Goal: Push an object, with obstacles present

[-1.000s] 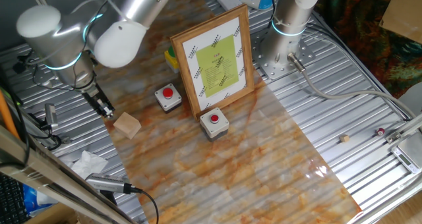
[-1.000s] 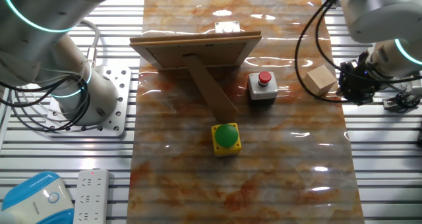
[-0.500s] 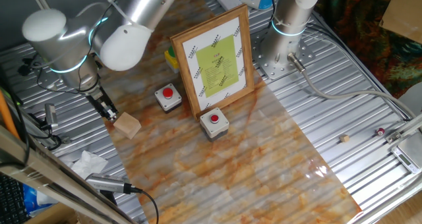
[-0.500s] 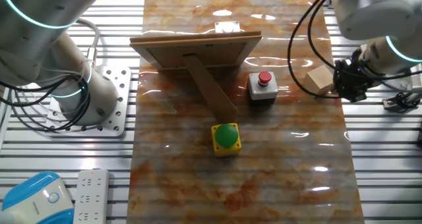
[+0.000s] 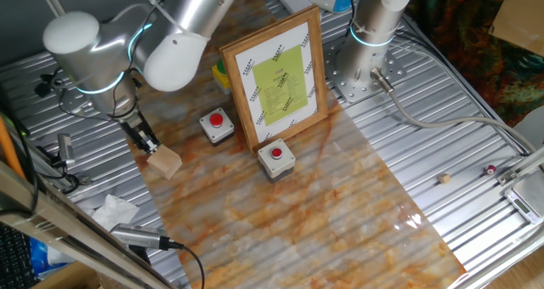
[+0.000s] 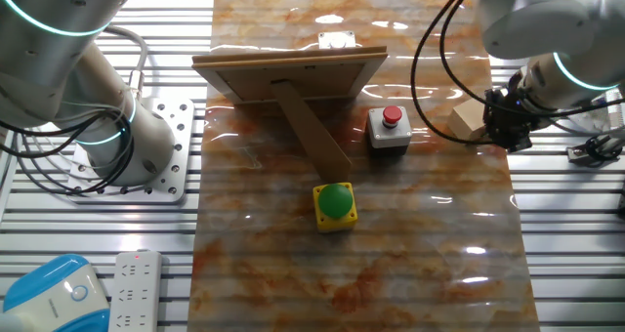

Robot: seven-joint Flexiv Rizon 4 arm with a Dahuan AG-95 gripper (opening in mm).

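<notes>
- Cube [image 5: 164, 162]: the small light-tan wooden cube sits on the marbled orange mat [image 5: 280, 195], at the mat's side edge, off to one side of the framed picture, well apart from the picture frame [image 5: 278, 75].
- Gripper [image 5: 147, 144]: its dark tip is right at the cube's upper edge, touching or just short of it; in the other fixed view the gripper [image 6: 505, 127] sits just beside the cube [image 6: 466, 118], partly covering it.
- Finger state: the two fingers look close together, a narrow dark tip, but whether they are fully closed I cannot tell.
- Button boxes: one grey box with a red button [image 5: 217, 124] stands between the cube and the frame; a second one [image 5: 276, 157] stands just in front of the frame's lower corner.
- Picture frame: it stands tilted on a rear prop, with a yellow-green sheet [image 5: 280, 81] behind the glass.
- Behind the frame, the other fixed view shows a yellow box with a green button [image 6: 335, 203] near the prop's foot.
</notes>
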